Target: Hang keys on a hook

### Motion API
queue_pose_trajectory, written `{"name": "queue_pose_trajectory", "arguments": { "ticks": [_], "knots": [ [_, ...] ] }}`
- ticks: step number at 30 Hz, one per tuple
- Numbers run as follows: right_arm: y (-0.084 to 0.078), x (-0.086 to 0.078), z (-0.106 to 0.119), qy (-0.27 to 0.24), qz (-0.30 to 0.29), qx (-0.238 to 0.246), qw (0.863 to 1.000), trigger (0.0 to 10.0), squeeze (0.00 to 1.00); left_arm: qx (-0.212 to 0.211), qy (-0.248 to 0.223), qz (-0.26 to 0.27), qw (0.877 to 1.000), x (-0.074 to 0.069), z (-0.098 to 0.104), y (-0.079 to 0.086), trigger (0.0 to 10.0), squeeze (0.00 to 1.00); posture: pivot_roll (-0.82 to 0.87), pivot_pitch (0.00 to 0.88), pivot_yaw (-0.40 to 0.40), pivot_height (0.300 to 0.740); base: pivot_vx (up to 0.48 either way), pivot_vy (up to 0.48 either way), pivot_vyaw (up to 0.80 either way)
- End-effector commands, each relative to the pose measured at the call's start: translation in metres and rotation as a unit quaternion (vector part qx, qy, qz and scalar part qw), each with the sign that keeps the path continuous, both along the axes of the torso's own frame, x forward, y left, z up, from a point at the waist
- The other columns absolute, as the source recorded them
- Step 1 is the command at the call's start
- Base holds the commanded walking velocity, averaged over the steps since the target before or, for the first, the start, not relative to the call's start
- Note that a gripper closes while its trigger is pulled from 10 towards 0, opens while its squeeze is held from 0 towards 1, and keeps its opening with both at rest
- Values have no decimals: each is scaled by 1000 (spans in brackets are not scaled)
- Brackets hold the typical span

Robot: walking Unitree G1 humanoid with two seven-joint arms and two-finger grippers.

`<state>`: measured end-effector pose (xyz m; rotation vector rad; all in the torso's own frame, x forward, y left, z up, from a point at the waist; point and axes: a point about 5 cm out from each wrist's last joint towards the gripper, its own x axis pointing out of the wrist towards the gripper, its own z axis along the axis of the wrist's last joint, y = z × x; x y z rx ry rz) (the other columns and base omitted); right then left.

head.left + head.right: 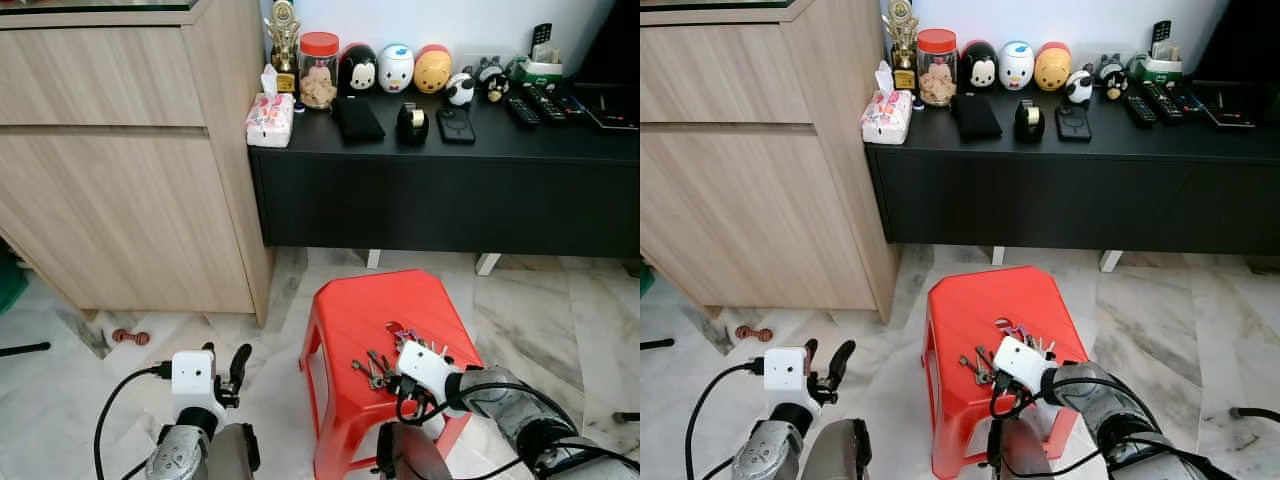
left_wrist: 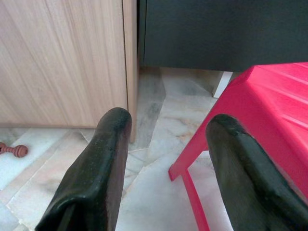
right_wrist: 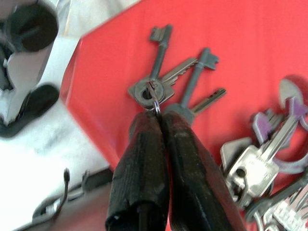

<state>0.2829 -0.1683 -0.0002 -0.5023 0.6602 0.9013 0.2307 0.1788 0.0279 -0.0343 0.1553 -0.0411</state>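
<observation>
A bunch of grey keys (image 3: 168,82) lies on the red plastic stool (image 1: 370,305), near its front edge. My right gripper (image 3: 157,114) reaches over the stool from the right and is shut on the ring of that bunch, fingertips pinched together. In the eye views the same keys (image 1: 372,370) sit just left of the right wrist's white camera block. A second bunch with purple tags (image 3: 269,159) lies close beside them. My left gripper (image 2: 168,125) hangs open to the left of the stool, above the floor, holding nothing. A small dark hook-shaped piece (image 3: 64,190) shows below the stool's edge.
A light wood cabinet (image 1: 130,170) stands to the left. Behind the stool is a low black console (image 1: 450,190) carrying a jar, tissues, toy figures and remotes. A small brown dumbbell toy (image 1: 130,337) lies on the marble floor (image 1: 560,320).
</observation>
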Motion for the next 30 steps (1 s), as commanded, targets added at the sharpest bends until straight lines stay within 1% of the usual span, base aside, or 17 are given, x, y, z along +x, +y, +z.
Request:
{"name": "queue_pose_trajectory", "arguments": {
  "ticks": [1, 6, 7, 9, 11, 12, 13, 16, 17, 18, 19, 20, 21, 22, 26, 28, 30],
  "knots": [
    [2, 9, 9, -27, -26, 26, 999, 0, 0, 11, 16, -4, 1000, -1, -5, 0, 10000, 0, 33, 66, -37, 596, 0, 0, 0],
    [7, 28, 29, -92, -119, 115, 982, 0, 0, 10, 17, -2, 1000, -1, -6, 0, 10000, 0, 23, 61, -40, 596, 0, 0, 0],
    [7, 28, 29, -92, -119, 115, 982, 0, 0, 10, 17, -2, 1000, -1, -6, 0, 10000, 0, 23, 61, -40, 596, 0, 0, 0],
    [8, 34, 38, -114, -178, 177, 961, 0, 0, 10, 18, -1, 1000, 0, -7, -1, 10000, 0, 11, 53, -43, 596, 0, 0, 0],
    [8, 35, 39, -128, -217, 202, 946, 0, 0, 11, 21, 1, 1000, 0, -9, 0, 10000, 0, 4, 48, -47, 596, 0, 0, 0],
    [8, 35, 39, -128, -217, 202, 946, 0, 0, 11, 21, 1, 1000, 0, -9, 0, 10000, 0, 4, 48, -47, 596, 0, 0, 0],
    [8, 35, 41, -153, -272, 229, 922, 0, 0, 14, 29, 19, 999, -1, -14, 6, 10000, 0, 2, 43, -49, 596, 0, 0, 0],
    [6, 34, 42, -167, -327, 266, 891, 0, 0, 18, 36, 33, 999, -2, -18, 13, 10000, 0, 0, 38, -50, 596, 0, 0, 0],
    [3, 30, 44, -186, -368, 285, 865, 1020, 0, 18, 44, 42, 998, -5, -22, 19, 10000, 0, -6, 33, -49, 596, 0, 0, 0],
    [2, 29, 44, -191, -377, 288, 860, 1020, 0, 18, 46, 43, 998, -5, -23, 20, 10000, 0, -6, 33, -49, 596, 0, 0, 0],
    [1, 28, 44, -199, -384, 288, 854, 7176, 0, 19, 48, 45, 998, -6, -24, 21, 10000, 0, -6, 33, -49, 596, 0, 0, 0],
    [1, 23, 46, -220, -396, 289, 843, 10000, 0, 22, 53, 46, 997, -8, -26, 24, 10000, 0, -10, 29, -49, 596, 0, 0, 0],
    [1, 23, 46, -220, -396, 289, 843, 10000, 0, 22, 53, 46, 997, -8, -26, 24, 10000, 0, -10, 29, -49, 596, 0, 0, 0],
    [2, 17, 45, -231, -409, 293, 833, 10000, 0, 23, 56, 48, 997, -10, -29, 25, 10000, 0, -13, 23, -50, 596, 0, 0, 0],
    [2, 9, 48, -269, -412, 277, 825, 10000, 0, 22, 55, 53, 997, -10, -29, 26, 10000, 0, -8, 15, -55, 596, 0, 0, 0],
    [-1, 8, 52, -285, -426, 274, 813, 10000, 0, 21, 51, 56, 997, -9, -29, 27, 10000, 0, -9, 9, -57, 616, 0, 0, 0],
    [-1, 8, 55, -297, -421, 265, 815, 10000, 0, 21, 51, 55, 997, -8, -29, 27, 10000, 0, -11, 6, -56, 626, 0, 0, 0]
  ]
}}
